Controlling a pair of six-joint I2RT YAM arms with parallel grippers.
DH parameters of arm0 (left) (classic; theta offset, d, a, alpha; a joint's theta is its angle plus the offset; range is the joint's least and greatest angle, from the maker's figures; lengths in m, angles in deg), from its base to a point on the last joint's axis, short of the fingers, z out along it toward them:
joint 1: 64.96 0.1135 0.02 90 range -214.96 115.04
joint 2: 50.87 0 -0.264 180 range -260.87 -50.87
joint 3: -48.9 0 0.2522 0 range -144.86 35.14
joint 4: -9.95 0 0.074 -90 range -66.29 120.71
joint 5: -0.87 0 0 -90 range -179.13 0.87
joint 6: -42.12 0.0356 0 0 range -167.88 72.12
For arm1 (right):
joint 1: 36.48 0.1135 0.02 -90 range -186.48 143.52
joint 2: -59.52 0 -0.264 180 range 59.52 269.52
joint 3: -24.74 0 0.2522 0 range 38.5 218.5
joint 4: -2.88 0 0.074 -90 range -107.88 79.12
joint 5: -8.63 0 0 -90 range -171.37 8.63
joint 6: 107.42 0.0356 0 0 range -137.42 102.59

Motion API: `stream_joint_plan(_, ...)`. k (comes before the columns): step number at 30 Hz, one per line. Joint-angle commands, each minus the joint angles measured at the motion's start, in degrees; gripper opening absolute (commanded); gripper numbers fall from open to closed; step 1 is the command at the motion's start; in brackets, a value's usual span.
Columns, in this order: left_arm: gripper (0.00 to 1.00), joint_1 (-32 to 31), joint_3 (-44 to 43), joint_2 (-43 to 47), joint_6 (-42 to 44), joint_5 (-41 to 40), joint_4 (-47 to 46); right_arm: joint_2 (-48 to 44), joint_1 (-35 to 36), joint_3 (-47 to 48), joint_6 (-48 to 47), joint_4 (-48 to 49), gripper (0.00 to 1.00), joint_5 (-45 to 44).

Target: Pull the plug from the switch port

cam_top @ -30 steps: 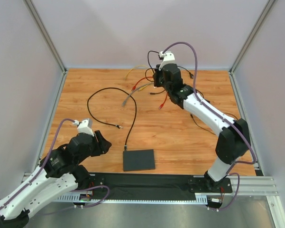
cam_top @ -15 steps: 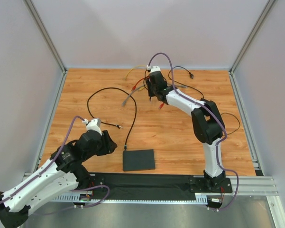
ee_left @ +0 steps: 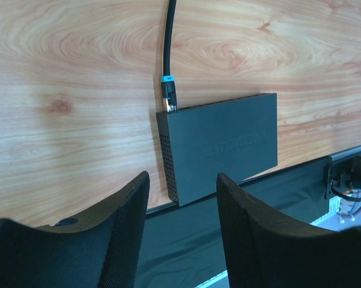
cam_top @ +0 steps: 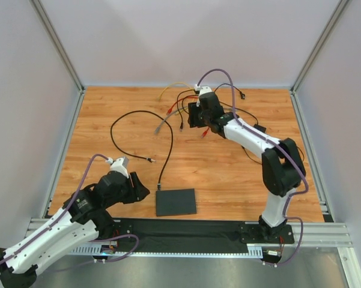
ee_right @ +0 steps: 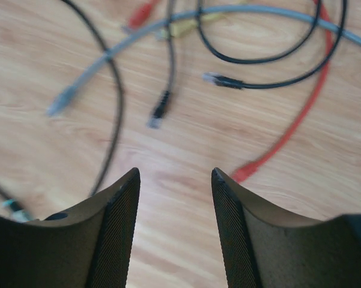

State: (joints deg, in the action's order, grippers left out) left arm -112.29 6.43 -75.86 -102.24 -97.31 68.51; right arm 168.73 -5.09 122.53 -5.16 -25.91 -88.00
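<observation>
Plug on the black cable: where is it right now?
Left wrist view: the plug sits in the switch at its far left corner, just beyond the open left gripper. Top view: just right of that gripper.

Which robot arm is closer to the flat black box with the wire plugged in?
Left. The left tool is just to the left of the switch, pointing at it. The right tool is far away at the back, above the loose cables.
</observation>
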Motion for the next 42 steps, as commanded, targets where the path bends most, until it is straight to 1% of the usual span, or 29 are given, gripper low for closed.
stream_joint_plan(1,0.56,-0.22,0.93,-0.05,-1.18,2.73,-2.25,-10.39,0.68,-7.25,6.09,4.03,0.53,12.93)
stream_joint_plan(2,0.55,-0.22,1.11,-0.14,-1.35,2.82,-2.78,-11.38,0.68,-9.65,7.77,5.52,0.52,16.01)
stream_joint_plan(3,0.55,-0.22,1.72,-0.06,-1.35,2.74,-3.22,-12.17,0.77,-12.02,10.05,9.88,0.52,19.43)
stream_joint_plan(4,0.54,-0.22,2.07,-0.06,-1.53,2.48,-3.83,-12.44,1.38,-16.66,13.81,12.89,0.52,28.6)
stream_joint_plan(5,0.53,-0.22,2.77,-0.06,-1.79,2.39,-4.62,-12.09,2.08,-18.1,15.77,14.66,0.51,33.22)
stream_joint_plan(6,0.52,-0.22,3.04,-0.14,-1.79,2.38,-5.06,-11.31,2.78,-19.76,17.44,20.24,0.49,38.92)
stream_joint_plan(7,0.51,-0.13,3.31,-0.32,-2.05,2.73,-5.5,-11.04,4.79,-21.26,19.63,22.65,0.49,40.63)
stream_joint_plan(9,0.49,-0.22,4.27,-1.19,-2.32,3.43,-7.09,-10.25,7.17,-24.43,20.27,27.04,0.49,42.75)
stream_joint_plan(10,0.46,-0.13,4.62,-1.55,-2.41,4.57,-7.61,-8.94,9.1,-24.7,20.01,27.33,0.48,43.28)
stream_joint_plan(11,0.37,-0.13,5.32,-2.33,-2.76,5.28,-9.36,-8.23,9.9,-25.14,19.66,27.59,0.47,43.81)
stream_joint_plan(13,0.32,-0.22,6.03,-3.21,-3.54,7.12,-11.12,-5.86,11.4,-25.58,20.0,29.0,0.46,45.56)
stream_joint_plan(15,0.31,-0.22,7.35,-3.83,-4.16,7.83,-13.85,-4.01,12.02,-27.42,21.93,33.29,0.44,48.28)
stream_joint_plan(19,0.26,-0.13,8.67,-5.94,-5.22,10.03,-17.19,-2.42,12.63,-30.32,24.84,38.4,0.41,50.05)
stream_joint_plan(22,0.21,-0.13,9.81,-6.73,-5.74,11.34,-19.12,-2.25,13.25,-31.38,24.66,38.49,0.41,49.7)
stream_joint_plan(28,0.15,-0.22,11.48,-8.14,-6.63,12.14,-21.41,-1.19,14.22,-32.35,25.1,37.53,0.4,47.77)
stream_joint_plan(37,0.14,-0.22,15.78,-8.32,-9.7,13.11,-24.22,0.04,15.36,-32.35,25.45,35.95,0.4,46.8)
stream_joint_plan(42,0.14,-0.22,16.58,-8.58,-10.14,12.41,-24.58,1.09,15.54,-31.12,25.02,33.92,0.39,46.62)
